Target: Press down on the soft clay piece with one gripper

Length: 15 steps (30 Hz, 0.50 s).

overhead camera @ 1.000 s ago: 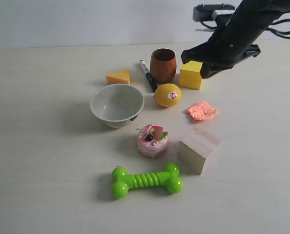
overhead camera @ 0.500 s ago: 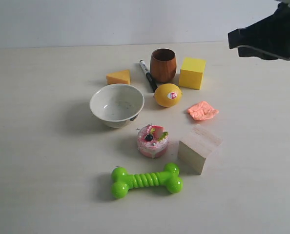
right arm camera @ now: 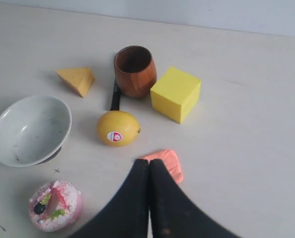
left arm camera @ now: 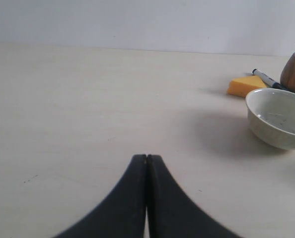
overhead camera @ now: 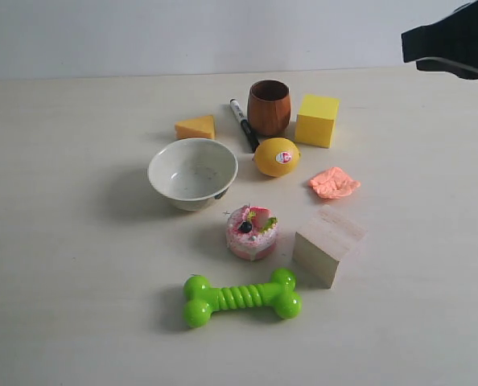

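Right end effector (right arm camera: 148, 161) had its fingers pressed together, pinching nothing. In the exterior view its black arm (overhead camera: 452, 44) sat high at the far right corner, well apart from the things. Left end effector (left arm camera: 146, 156) was also pressed together, well above the surface (left arm camera: 63, 124).

Soft clay piece (overhead camera: 334, 183) lay flat on the surface, right of the lemon (overhead camera: 277, 157) and apart from it. In the right wrist view the fingertips partly hid it. It was small, salmon-pink and ridged, with a ragged outline.

Yellow cube (overhead camera: 317, 121) stood behind it and wooden block (overhead camera: 327, 244) in front, both apart from it. Further left were brown wooden cup (overhead camera: 269, 107), black marker (overhead camera: 243, 123), orange cheese wedge (overhead camera: 195, 127), white bowl (overhead camera: 192, 171) and pink cake toy (overhead camera: 252, 232). Green bone toy (overhead camera: 241, 298) lay nearest the camera.
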{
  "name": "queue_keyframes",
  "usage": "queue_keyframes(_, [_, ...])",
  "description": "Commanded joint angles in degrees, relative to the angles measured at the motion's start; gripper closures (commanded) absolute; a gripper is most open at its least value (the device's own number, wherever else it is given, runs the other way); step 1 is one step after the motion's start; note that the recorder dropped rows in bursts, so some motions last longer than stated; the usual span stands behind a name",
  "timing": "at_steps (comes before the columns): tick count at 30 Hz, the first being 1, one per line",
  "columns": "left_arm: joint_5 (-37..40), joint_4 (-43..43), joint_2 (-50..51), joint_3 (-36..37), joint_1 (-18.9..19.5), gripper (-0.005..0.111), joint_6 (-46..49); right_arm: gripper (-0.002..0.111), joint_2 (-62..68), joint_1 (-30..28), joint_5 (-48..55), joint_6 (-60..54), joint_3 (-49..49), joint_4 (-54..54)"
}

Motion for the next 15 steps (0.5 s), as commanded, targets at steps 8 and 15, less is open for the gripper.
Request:
queue_keyframes(8, [-0.5,-0.1,-0.3,-0.2,0.2,0.107,-0.1,0.108,-20.8,-13.0,-7.7,5.9,11.2,-6.8])
queue_keyframes(15, [-0.5,-0.1,-0.3,-0.2,0.2,0.107,-0.1,0.108,-39.4,-22.2,-7.7,5.9,24.6,-9.6])
